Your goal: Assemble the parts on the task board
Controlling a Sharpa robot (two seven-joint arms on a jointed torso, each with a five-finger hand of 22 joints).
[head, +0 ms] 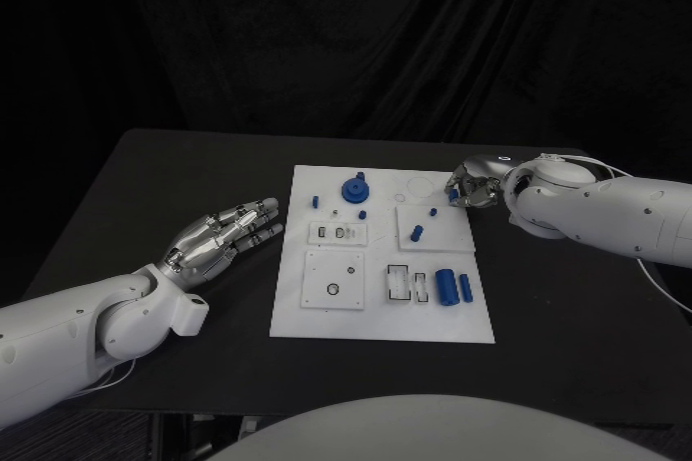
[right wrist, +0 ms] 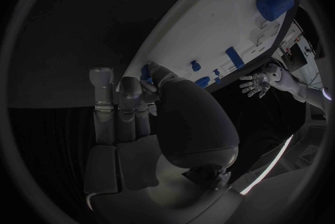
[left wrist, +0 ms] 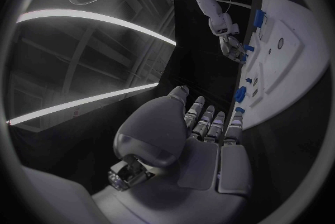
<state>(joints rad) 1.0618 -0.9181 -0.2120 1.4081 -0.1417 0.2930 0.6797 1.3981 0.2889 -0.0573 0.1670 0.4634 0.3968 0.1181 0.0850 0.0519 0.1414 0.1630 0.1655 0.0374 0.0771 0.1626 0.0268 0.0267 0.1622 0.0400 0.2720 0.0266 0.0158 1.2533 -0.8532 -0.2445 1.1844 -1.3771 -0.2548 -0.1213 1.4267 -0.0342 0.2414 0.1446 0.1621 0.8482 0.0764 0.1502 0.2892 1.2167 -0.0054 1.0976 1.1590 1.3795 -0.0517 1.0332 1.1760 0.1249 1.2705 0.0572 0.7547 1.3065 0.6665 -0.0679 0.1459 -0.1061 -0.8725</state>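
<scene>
Rightward, right hand (head: 473,186) at task board (head: 378,326) edge

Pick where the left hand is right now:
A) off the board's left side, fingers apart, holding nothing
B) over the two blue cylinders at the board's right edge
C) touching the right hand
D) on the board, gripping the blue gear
A: in the head view the left hand lies over the black table beside the task board, fingers apart with nothing in them.

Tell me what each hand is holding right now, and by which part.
The left hand holds nothing. The right hand pinches a small blue part; where it grips cannot be told.
</scene>
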